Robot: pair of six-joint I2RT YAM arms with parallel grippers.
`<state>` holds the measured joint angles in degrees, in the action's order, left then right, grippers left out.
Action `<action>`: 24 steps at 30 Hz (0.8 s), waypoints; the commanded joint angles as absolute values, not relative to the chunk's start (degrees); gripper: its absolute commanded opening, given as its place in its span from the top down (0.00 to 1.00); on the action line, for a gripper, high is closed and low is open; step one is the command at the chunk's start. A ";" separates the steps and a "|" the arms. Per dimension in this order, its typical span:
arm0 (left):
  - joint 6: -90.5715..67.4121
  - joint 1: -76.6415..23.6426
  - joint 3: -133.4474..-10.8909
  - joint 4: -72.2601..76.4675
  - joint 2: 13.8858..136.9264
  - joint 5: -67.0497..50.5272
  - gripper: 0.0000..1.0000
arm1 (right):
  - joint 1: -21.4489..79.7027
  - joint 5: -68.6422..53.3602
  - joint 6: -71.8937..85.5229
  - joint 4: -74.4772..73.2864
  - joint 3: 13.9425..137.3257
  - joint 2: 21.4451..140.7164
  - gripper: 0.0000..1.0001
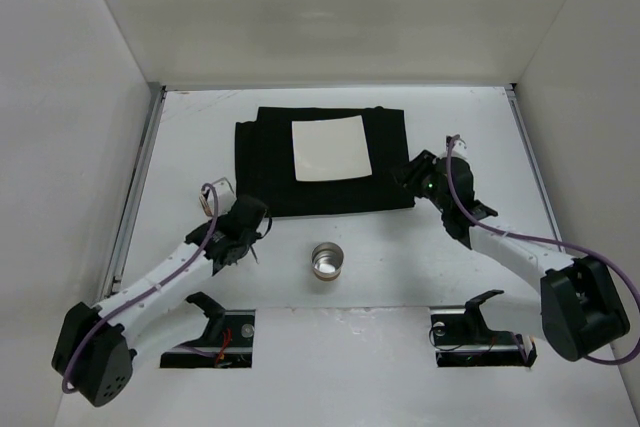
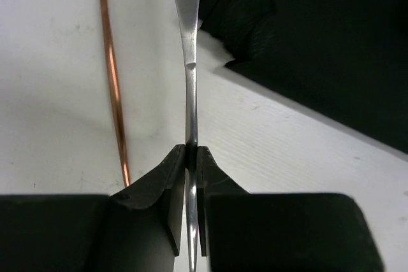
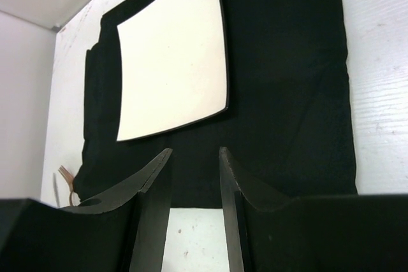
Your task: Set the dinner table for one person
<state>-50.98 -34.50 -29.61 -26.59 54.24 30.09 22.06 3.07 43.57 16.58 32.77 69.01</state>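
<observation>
The white dinner table (image 1: 450, 127) carries a black cloth mat (image 1: 380, 177) with a square white plate (image 1: 329, 147) on it. My left gripper (image 1: 252, 237) is near the mat's front left corner, low over the table. In the left wrist view it (image 2: 191, 151) is shut on a thin silver utensil (image 2: 188, 62), seen edge-on and pointing away. A copper fork (image 2: 112, 74) lies on the table just left of it. My right gripper (image 1: 413, 179) is at the mat's right front corner; its jaws (image 3: 194, 154) are open and empty above the mat's edge (image 3: 287, 93).
A small round metal cup (image 1: 327, 261) stands on the table between the arms, in front of the mat. White walls close in the left, far and right sides. The plate (image 3: 172, 62) and the fork's tines (image 3: 65, 173) show in the right wrist view.
</observation>
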 commanded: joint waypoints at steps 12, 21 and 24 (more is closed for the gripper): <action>-28.14 -42.05 -69.04 -3.26 85.30 24.18 0.98 | 16.92 8.78 47.02 20.92 28.39 68.82 0.55; -27.33 -45.04 -96.22 -2.90 112.47 19.95 0.97 | 14.98 9.05 48.78 20.57 27.51 68.64 0.54; -29.35 -46.01 -102.46 -3.60 118.81 18.81 0.97 | 14.72 9.67 48.87 20.48 27.25 68.38 0.54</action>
